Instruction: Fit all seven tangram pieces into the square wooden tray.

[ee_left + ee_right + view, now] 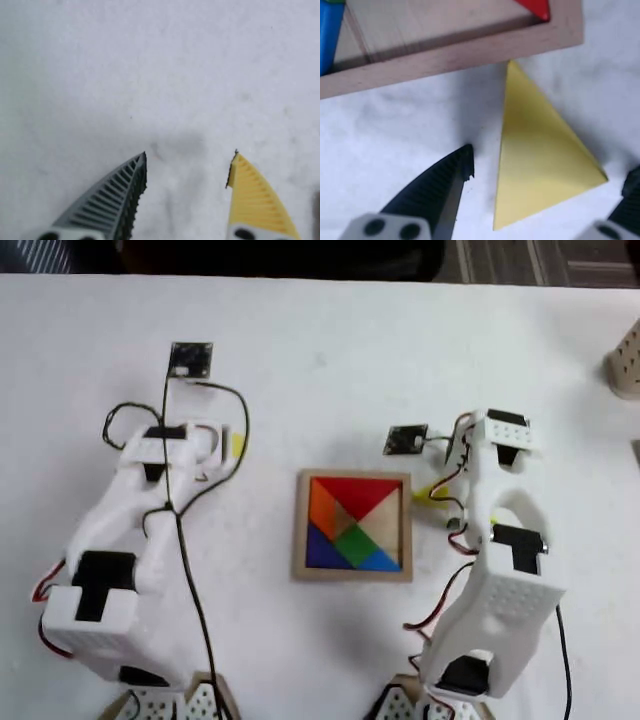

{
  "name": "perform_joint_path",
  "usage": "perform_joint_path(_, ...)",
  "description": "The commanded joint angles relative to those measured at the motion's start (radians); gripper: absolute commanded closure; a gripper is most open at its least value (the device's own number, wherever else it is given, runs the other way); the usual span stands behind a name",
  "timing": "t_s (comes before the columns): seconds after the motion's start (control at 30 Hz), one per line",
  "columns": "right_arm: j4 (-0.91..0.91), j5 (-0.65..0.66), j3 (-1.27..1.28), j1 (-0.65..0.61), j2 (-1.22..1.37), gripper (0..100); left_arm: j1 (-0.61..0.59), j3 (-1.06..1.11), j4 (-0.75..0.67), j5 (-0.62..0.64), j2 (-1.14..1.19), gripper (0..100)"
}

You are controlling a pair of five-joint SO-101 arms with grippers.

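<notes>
A: From above?
B: Square wooden tray (352, 576) holding coloured pieces (352, 525); yellow triangle (428, 492) just outside its rim, on the worktop (320, 340).
A: Left wrist?
B: Left jaws spread wide over worktop, well apart from the tray.
A: Right wrist?
B: Right jaws wide, either side of the yellow triangle, tip at the tray's edge.

Both arms are white moulded-plastic shells with inset black servo blocks. The left arm (125, 510) trails a long black cable (190, 570) to a small black circuit board (190, 359). The right arm (505, 600) carries red and black wires (440, 605). The left jaws pair a grey ribbed finger (112, 205) with a yellow ribbed finger (252, 200); the right jaws' black ribbed finger (432, 192) has screw holes at its base.
</notes>
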Motion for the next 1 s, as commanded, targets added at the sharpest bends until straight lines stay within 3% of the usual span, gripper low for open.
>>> perform_joint_path(0.0,-0.005,-0.009,-0.034,-0.033,0.002,56.9,-0.016,-0.051,0.002,0.009,-0.004,71)
perform_joint_path(0.2,0.024,-0.009,-0.029,-0.018,0.002,57.9,-0.016,-0.052,0.002,0.009,-0.004,71)
perform_joint_path(0.43,0.038,-0.011,-0.031,-0.022,0.002,77.6,-0.016,-0.052,0.002,0.009,-0.004,71)
perform_joint_path(0.8,0.039,-0.018,-0.031,-0.018,-0.004,76.9,-0.016,-0.052,0.002,0.009,-0.004,71)
perform_joint_path(0.97,0.050,-0.129,-0.074,-0.019,-0.013,76.9,-0.016,-0.052,0.002,0.009,-0.004,71)
